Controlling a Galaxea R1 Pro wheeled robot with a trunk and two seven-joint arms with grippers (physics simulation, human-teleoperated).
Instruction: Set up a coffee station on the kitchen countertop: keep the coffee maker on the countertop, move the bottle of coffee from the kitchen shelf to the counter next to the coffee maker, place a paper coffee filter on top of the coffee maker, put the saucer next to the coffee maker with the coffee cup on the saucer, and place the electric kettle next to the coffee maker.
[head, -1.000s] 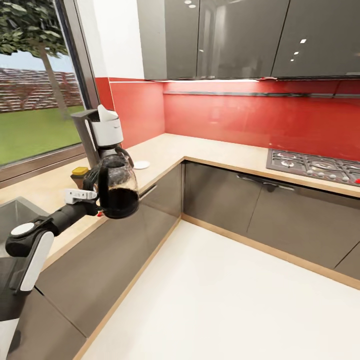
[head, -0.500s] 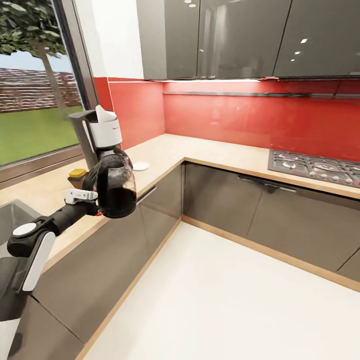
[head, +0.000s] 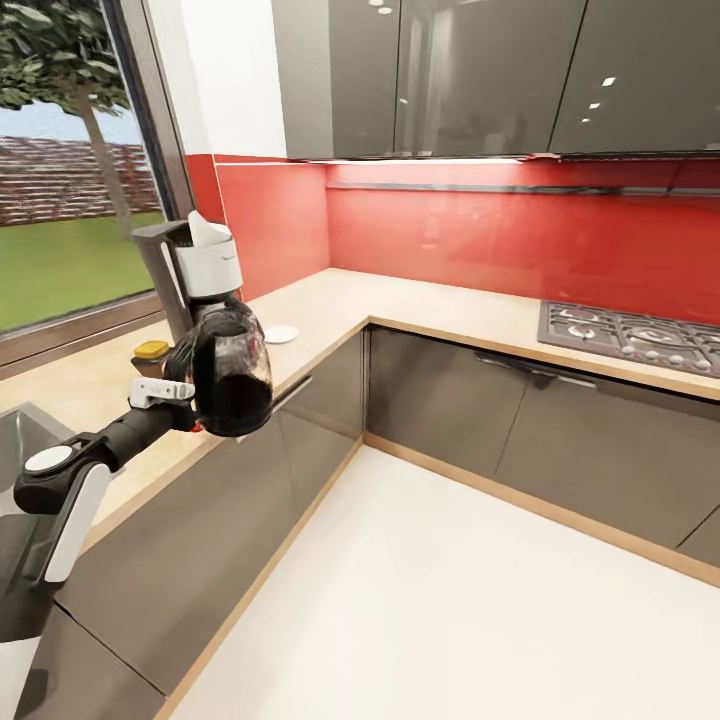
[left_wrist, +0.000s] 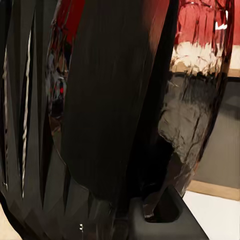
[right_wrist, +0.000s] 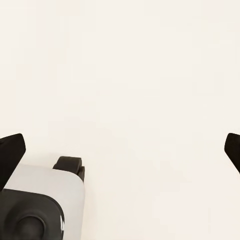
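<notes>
The left gripper (head: 188, 400) is clenched on the electric kettle (head: 232, 368), held in the air at the kitchen countertop (head: 420, 300) edge, in front of the coffee maker (head: 195, 268). The paper coffee filter (head: 204, 229) sits on top of the machine. The bottle of coffee (head: 151, 357) and the saucer (head: 281, 333) stand beside it. The right gripper (right_wrist: 122, 150) hangs released over pale floor (right_wrist: 130, 75).

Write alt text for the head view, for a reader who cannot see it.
The robot's left end effector holds a rounded glossy dark kettle in the air at the edge of a pale beige L-shaped countertop. Behind the kettle stands a tall black coffee maker topped with a white paper cone, a small white saucer beside it.
</notes>
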